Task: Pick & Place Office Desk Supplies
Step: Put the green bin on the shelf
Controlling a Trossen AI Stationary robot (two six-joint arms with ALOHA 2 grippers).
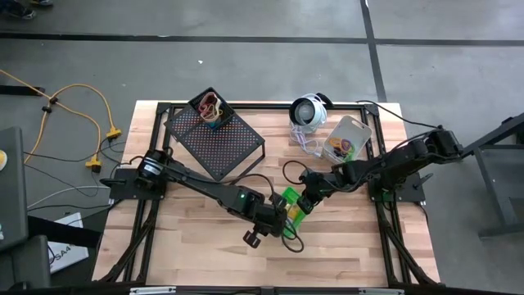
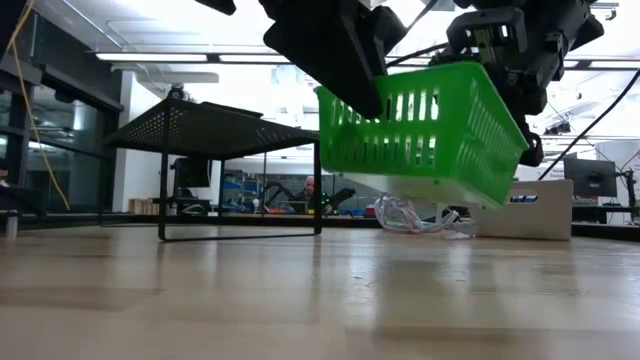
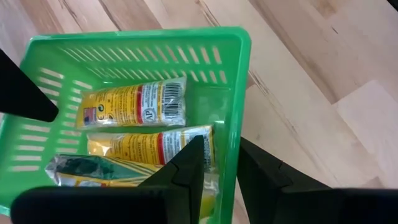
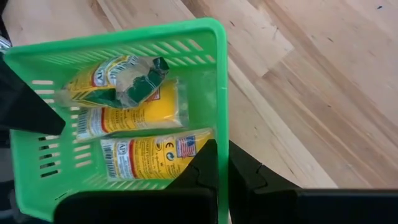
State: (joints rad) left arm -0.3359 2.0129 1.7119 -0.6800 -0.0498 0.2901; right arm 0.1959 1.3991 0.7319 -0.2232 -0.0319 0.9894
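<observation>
Green slotted bin [image 2: 425, 135] lifted clear of bench [image 2: 300, 300]; light, thin flexible plastic. Right pincer pinched on rim wall; left pincer still part open around rim. Yellow packets [image 3: 134, 104] loose inside, liable to slide; best held level.

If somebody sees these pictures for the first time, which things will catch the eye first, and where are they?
The bright green bin stands out most: the right arm holds it lifted and tilted above the table's front middle, the right pincer clamped on a wall, the left pincer still part open around the rim. Inside it lie yellow packets. Behind, on the table's far left, stands a large black mesh rack with coloured loops in its corner.
</observation>
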